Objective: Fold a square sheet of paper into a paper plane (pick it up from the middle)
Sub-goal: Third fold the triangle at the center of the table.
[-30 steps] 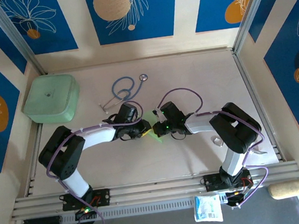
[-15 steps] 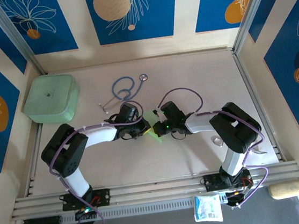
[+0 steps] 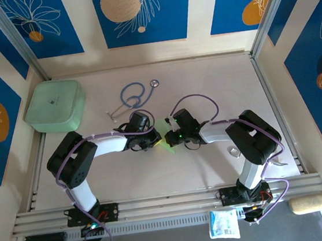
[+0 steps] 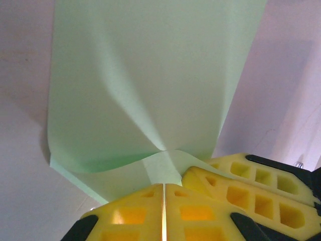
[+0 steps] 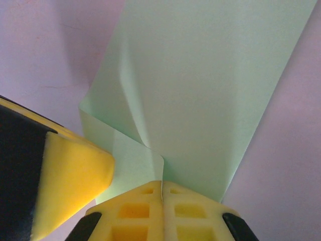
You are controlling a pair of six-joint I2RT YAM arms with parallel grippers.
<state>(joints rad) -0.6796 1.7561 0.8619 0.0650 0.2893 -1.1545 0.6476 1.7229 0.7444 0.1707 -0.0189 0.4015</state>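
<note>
Upper left of the top view, I see a mint-green box (image 3: 54, 106) with rounded corners sitting flat on the pale surface (image 3: 215, 85), near its left edge. Right of it, at upper middle, a blue stethoscope (image 3: 132, 94) lies in a loop. Its round silver chest piece (image 3: 154, 83) sits just upper right of the loop, and its earpieces (image 3: 113, 113) trail to the lower left. Blue wall panels (image 3: 137, 12) with white leaf drawings and orange circles ring the surface. Along the bottom, below the metal rail (image 3: 170, 204), a white-and-blue packet (image 3: 224, 224) lies right of centre and a beige roll (image 3: 312, 203) at far right.
</note>
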